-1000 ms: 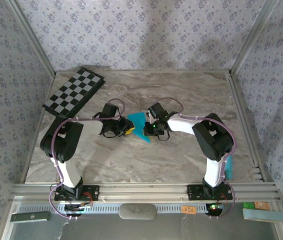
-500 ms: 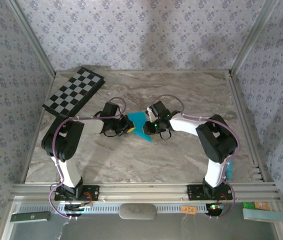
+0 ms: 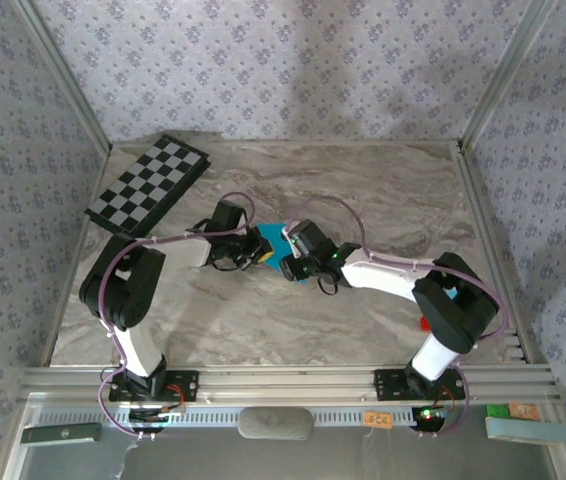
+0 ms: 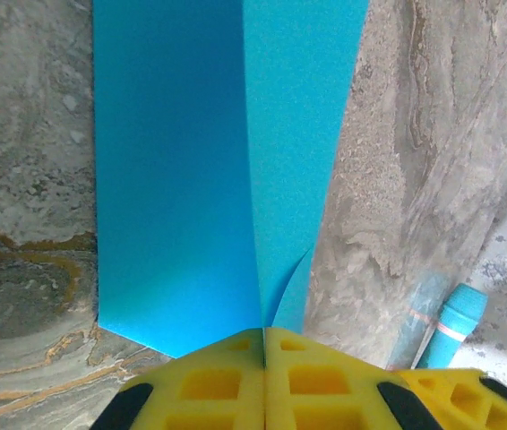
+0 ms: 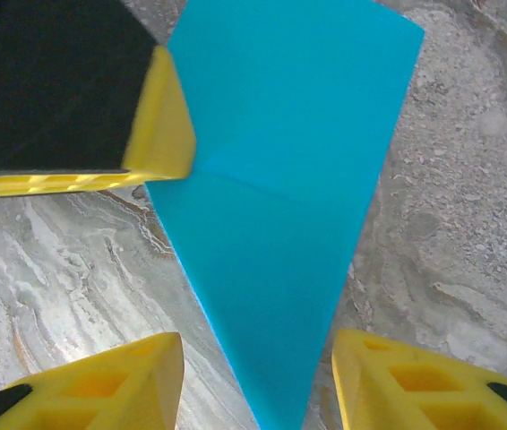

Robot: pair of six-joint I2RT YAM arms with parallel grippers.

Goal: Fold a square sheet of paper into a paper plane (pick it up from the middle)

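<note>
- From the top camera: the two arms meet mid-desk. The left gripper (image 3: pixel 259 256) and the right gripper (image 3: pixel 290 266) sit close together. The turquoise sheet of paper (image 3: pixel 271 238) lies between them, just beyond their tips, on or over the marbled desk (image 3: pixel 383 190).
- From the left wrist: the left gripper (image 4: pixel 264 339) is clenched, yellow pads pressed together on the near edge of the sheet of paper (image 4: pixel 182 179). A lengthwise crease runs straight away from the pinch, with one panel bright and one shaded.
- From the right wrist: the right gripper (image 5: pixel 258 363) is released, jaws apart. The pointed end of the sheet of paper (image 5: pixel 298 143) reaches down between them, touching neither, and the left arm's finger (image 5: pixel 159 125) bites the edge ahead and to the left.
- Risks, as I judge them:
  - One narrow pinch carries the paper, so it could pivot or slide out.
  - If the right jaws close off the crease, they may crumple the tip or set a crooked fold.
</note>
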